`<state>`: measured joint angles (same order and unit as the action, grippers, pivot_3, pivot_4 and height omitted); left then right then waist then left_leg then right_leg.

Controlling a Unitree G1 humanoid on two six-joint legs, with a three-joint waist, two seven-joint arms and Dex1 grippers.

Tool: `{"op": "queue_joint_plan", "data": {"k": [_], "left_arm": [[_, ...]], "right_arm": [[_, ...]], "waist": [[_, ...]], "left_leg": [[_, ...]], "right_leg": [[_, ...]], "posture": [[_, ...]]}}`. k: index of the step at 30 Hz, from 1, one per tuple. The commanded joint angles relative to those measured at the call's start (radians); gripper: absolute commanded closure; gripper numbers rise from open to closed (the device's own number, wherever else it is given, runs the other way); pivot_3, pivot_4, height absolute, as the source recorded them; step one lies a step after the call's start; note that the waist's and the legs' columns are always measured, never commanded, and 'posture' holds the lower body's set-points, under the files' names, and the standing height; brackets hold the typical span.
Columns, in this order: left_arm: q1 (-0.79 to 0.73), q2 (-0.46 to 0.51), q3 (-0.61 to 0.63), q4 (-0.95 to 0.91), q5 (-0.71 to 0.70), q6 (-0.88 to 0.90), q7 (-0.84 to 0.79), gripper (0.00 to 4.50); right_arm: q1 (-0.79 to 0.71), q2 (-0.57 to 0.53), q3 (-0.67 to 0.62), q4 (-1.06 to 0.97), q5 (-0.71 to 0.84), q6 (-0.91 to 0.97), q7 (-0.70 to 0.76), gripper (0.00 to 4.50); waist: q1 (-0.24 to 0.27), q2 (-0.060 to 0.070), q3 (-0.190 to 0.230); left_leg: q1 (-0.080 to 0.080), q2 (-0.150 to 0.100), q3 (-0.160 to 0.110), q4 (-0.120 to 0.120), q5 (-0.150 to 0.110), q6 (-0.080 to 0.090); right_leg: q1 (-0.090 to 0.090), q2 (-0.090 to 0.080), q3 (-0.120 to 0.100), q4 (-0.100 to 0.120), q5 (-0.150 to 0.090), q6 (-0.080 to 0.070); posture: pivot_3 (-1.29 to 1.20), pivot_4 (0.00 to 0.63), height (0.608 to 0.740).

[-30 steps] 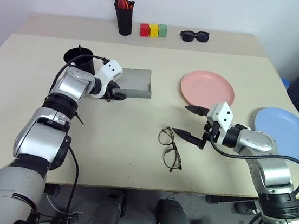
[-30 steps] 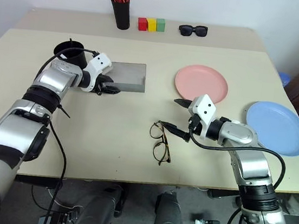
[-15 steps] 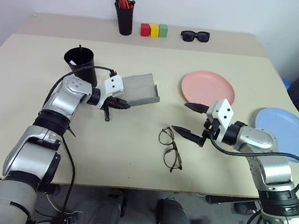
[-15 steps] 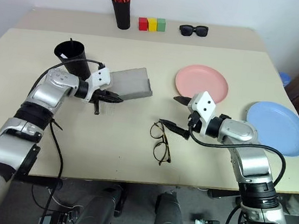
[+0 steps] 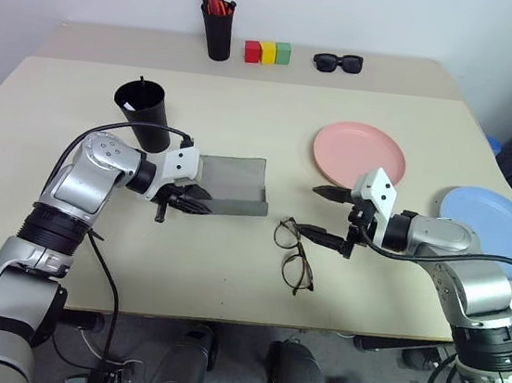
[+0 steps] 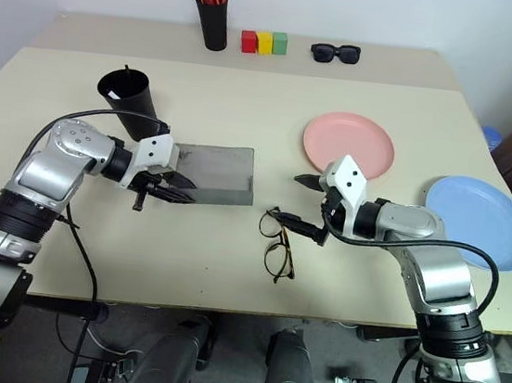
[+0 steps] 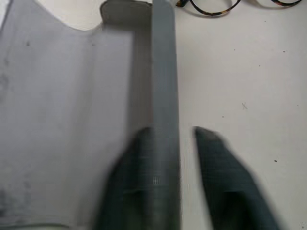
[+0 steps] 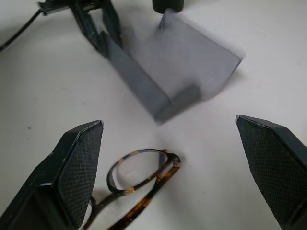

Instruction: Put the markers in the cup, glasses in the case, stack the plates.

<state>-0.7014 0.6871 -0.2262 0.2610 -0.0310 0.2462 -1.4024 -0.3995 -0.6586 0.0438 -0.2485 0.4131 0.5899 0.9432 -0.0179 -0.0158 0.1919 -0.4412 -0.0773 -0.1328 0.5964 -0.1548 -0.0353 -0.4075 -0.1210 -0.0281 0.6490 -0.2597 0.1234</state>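
Head views: the grey case [image 5: 231, 185] lies on the table [image 5: 227, 272] between the black cup [image 5: 142, 112] and the glasses [image 5: 293, 253], with the left gripper [image 5: 183, 203] at its near edge. A thin dark stick stands out of the cup's rim; whether it is a marker cannot be told. The glasses lie on the table just beside the case, not in it. The right gripper [image 5: 330, 216] hangs over the glasses, its two fingers spread wide and holding nothing. The pink plate [image 5: 358, 154] and the blue plate [image 5: 493, 226] lie well apart, unstacked. Left wrist view: one finger [image 7: 123, 187] lies inside the case wall [image 7: 165, 96] and the other outside it with a clear gap, so the jaws straddle the wall loosely rather than clamp it. Right wrist view: the wide-set fingertips [image 8: 72, 167] frame the glasses [image 8: 136, 184] below, with the case [image 8: 172, 67] beyond. Judgement: the case appears placed ready; glasses into case and plate stacking remain outstanding; the markers step cannot be confirmed.
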Motion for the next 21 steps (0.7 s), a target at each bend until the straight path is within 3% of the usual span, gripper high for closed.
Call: {"op": "queue_joint_plan", "data": {"k": [1,2,9,15,21], "left_arm": [[-0.021,-0.011,0.013,0.02,0.008,-0.054,0.06,1.07],[-0.03,-0.019,0.023,0.034,0.006,-0.064,0.083,0.55],[0.033,-0.016,0.133,-0.105,-0.106,-0.029,0.158,0.55],[0.343,-0.031,0.285,-0.487,-0.287,0.071,0.253,0.55],[0.651,-0.047,0.311,-0.721,-0.367,0.079,0.321,0.55]], "right_arm": [[-0.018,-0.009,-0.03,-0.058,0.041,0.043,-0.016,0.0],[-0.017,-0.014,-0.035,-0.065,0.049,0.062,-0.019,0.0],[0.01,-0.073,-0.069,-0.127,0.125,0.305,-0.082,0.0],[0.055,-0.085,-0.166,-0.165,0.288,0.539,-0.117,0.0],[0.049,-0.052,-0.145,-0.138,0.331,0.684,-0.197,0.0]], "waist": [[0.002,0.0,0.0],[0.003,0.0,0.0],[0.004,0.0,0.0],[-0.002,0.001,0.0],[0.008,0.002,-0.001]], "left_leg": [[0.0,0.0,0.0,0.0,0.0,0.0],[0.0,0.0,0.0,0.0,0.0,0.0],[0.0,0.0,-0.001,0.0,0.0,0.0],[0.0,0.001,0.0,-0.001,-0.002,0.003],[0.0,0.002,0.001,0.0,-0.002,0.002]], "right_leg": [[0.0,0.0,0.0,0.0,0.0,0.0],[0.0,0.0,0.0,0.0,0.0,0.0],[0.0,0.0,0.0,0.0,0.0,0.0],[-0.001,0.0,0.003,-0.001,0.0,-0.001],[0.0,0.0,0.003,-0.003,-0.002,-0.005]], "posture": [[0.0,0.15,0.74],[0.0,0.15,0.74],[0.0,0.15,0.74],[0.0,0.15,0.74],[0.0,0.15,0.74]]}}
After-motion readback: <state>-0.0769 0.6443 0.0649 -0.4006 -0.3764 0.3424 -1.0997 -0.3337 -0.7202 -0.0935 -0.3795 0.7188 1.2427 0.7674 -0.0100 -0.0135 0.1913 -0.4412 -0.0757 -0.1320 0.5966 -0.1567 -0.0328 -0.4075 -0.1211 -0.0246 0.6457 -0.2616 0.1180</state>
